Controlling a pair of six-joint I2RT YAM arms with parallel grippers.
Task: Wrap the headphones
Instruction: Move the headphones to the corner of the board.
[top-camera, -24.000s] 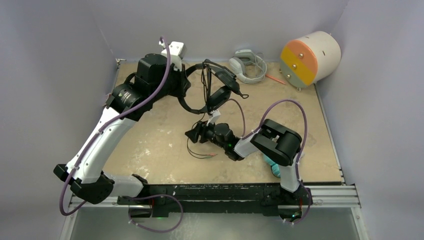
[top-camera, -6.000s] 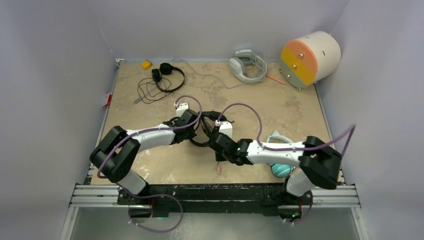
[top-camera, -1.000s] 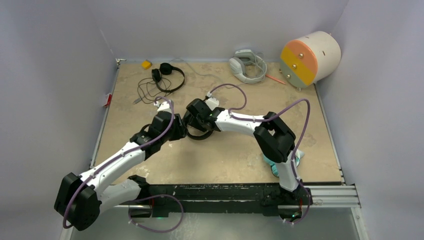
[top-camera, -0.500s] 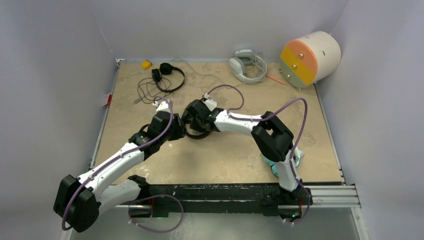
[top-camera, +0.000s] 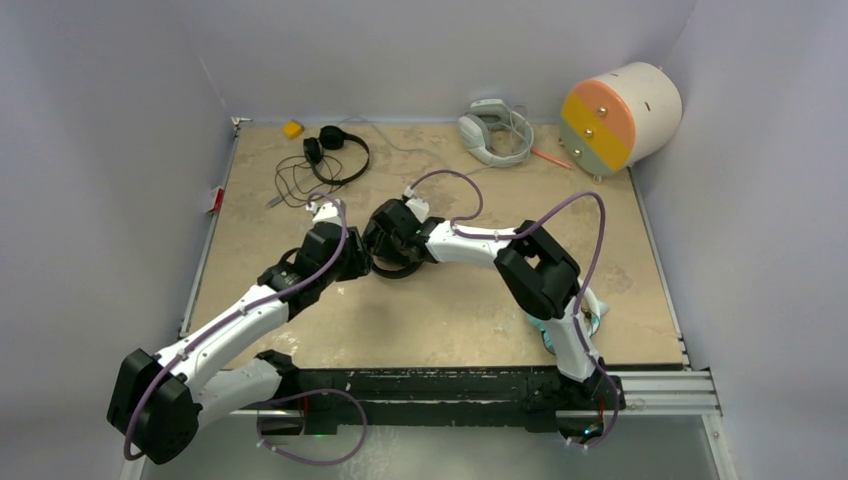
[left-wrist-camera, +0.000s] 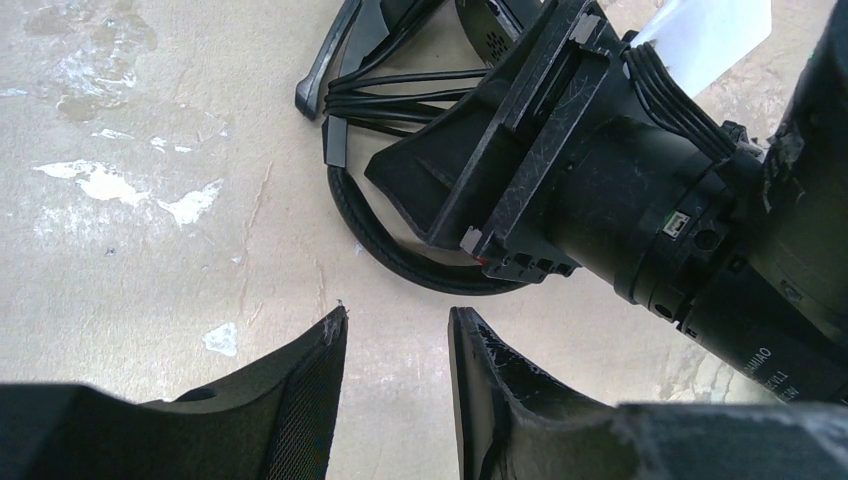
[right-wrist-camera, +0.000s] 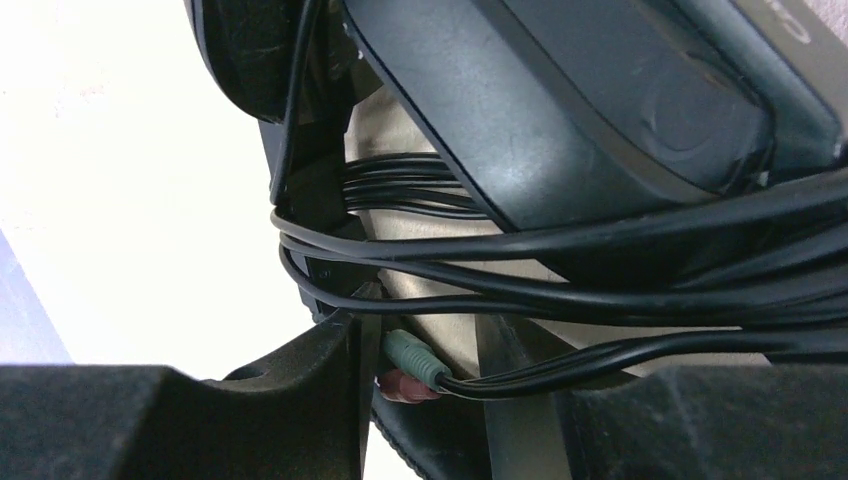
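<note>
Headphones (left-wrist-camera: 400, 265), black with a padded curved band, are lying on the speckled table (top-camera: 450, 320) between both grippers. Left gripper (left-wrist-camera: 397, 314) is hanging open and empty beside the band. Right gripper's (right-wrist-camera: 415, 335) fingers are standing apart; only its wrist camera is showing glossy cords (right-wrist-camera: 560, 240) and the green and red plugs (right-wrist-camera: 410, 362) between them.

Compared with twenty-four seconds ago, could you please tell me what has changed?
The black headphones, then held up at the far side by the left gripper, now lie on the table with the cord wound around them. The left gripper has let go and stands open beside them; the right gripper has moved over them. The grey headphones and the drum stayed put.
</note>
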